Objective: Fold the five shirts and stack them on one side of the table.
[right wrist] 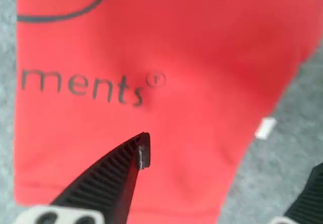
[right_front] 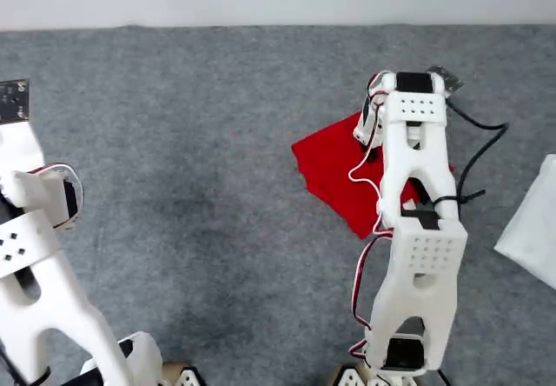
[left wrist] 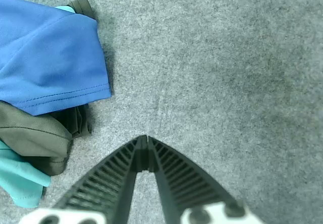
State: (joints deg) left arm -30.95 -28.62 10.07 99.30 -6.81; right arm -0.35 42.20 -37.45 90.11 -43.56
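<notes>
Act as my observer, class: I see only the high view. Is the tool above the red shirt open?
Observer: Yes, the right tool is open wide over the red shirt.
Operator: And the left tool?
Observer: The left tool is shut, over bare table.
Operator: Any shirts near it?
Observer: Beside it, a blue shirt lies on top of an olive shirt and a teal shirt.
</notes>
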